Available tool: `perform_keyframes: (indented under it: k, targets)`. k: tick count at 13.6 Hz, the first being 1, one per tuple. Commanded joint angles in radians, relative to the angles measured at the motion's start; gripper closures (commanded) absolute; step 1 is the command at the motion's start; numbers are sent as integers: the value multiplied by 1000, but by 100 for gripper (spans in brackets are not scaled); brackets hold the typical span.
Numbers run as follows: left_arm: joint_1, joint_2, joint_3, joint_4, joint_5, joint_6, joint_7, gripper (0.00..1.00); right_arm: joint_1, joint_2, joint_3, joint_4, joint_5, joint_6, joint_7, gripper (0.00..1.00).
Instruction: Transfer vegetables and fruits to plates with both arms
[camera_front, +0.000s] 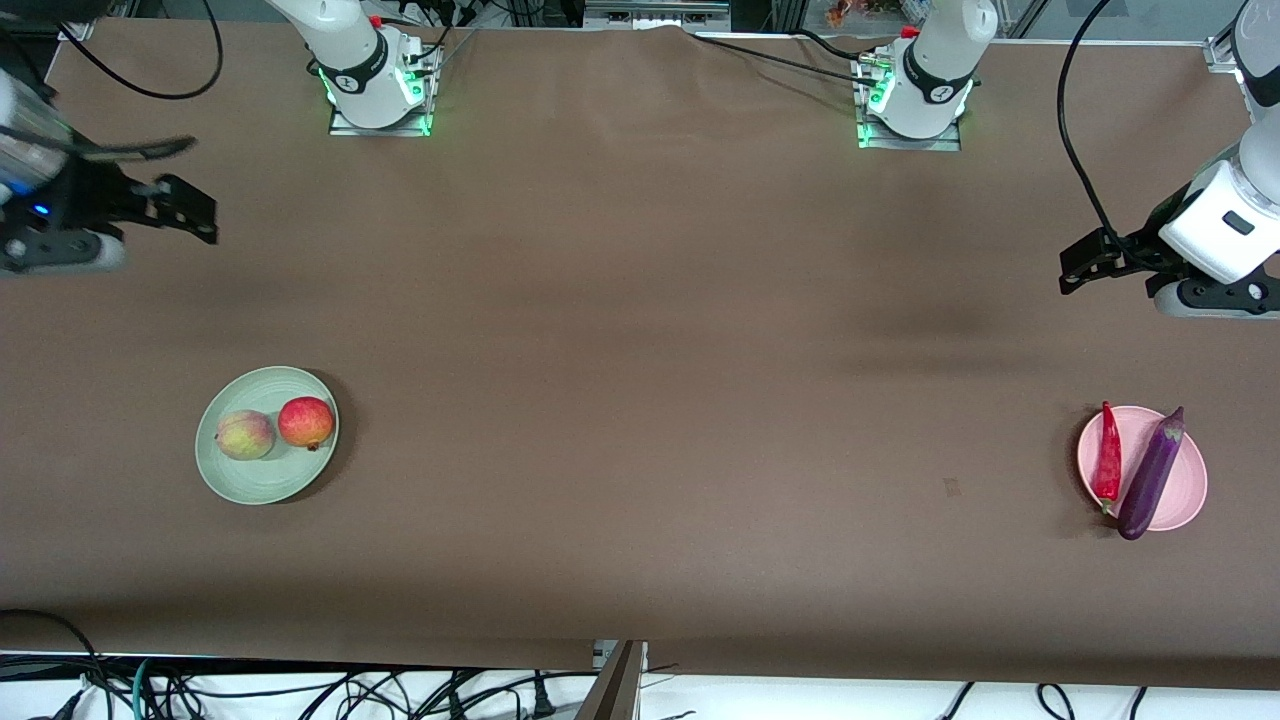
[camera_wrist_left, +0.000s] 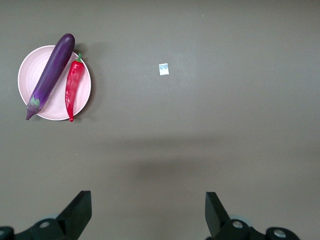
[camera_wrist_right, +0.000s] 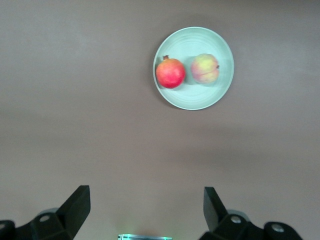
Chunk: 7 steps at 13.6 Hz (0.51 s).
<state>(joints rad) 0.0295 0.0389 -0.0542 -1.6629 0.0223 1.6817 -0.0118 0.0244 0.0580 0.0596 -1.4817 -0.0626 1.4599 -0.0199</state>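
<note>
The red pomegranate (camera_front: 306, 422) and the pale peach (camera_front: 244, 435) sit side by side on the green plate (camera_front: 262, 480) toward the right arm's end of the table. In the right wrist view the pomegranate (camera_wrist_right: 170, 73) and peach (camera_wrist_right: 205, 68) rest on that plate (camera_wrist_right: 195, 97). The purple eggplant (camera_front: 1152, 475) and red chili (camera_front: 1107, 460) lie on the pink plate (camera_front: 1185, 490) toward the left arm's end. The left wrist view shows the eggplant (camera_wrist_left: 50, 75), chili (camera_wrist_left: 74, 87) and plate (camera_wrist_left: 30, 75). My left gripper (camera_front: 1080, 262) (camera_wrist_left: 148, 205) hangs open and empty over bare table. My right gripper (camera_front: 195, 185) (camera_wrist_right: 146, 202) is also open and empty, raised.
A small pale tag (camera_front: 951, 487) (camera_wrist_left: 163, 69) lies on the brown table near the pink plate. The arm bases (camera_front: 378, 75) (camera_front: 915, 85) glow green at the table's back edge. Cables hang along the edge nearest the front camera.
</note>
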Motion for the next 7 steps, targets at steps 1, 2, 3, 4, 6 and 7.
perform_keyframes:
  k: [1, 2, 3, 4, 6, 7]
  targets:
    - [-5, 16, 2, 37, -7, -31, 21, 0, -57, -27, 23, -45, 3, -6, -37, 0]
    - [-5, 16, 2, 35, -7, -33, 23, 0, -66, -26, 23, -48, 4, -4, -38, 0]
    - [-5, 15, 2, 35, -7, -36, 23, 0, -64, -20, 23, -46, 6, -7, -40, 0]
    - [-3, 15, 2, 35, -7, -37, 24, 0, -60, -9, 23, -39, 6, -10, -40, 0]
    - [-5, 16, 1, 37, -7, -37, 23, 0, -52, 5, 22, -17, 7, -16, -38, 0]
    - [-5, 16, 1, 35, -7, -37, 24, 0, -51, 5, 22, -17, 6, -18, -35, 0]
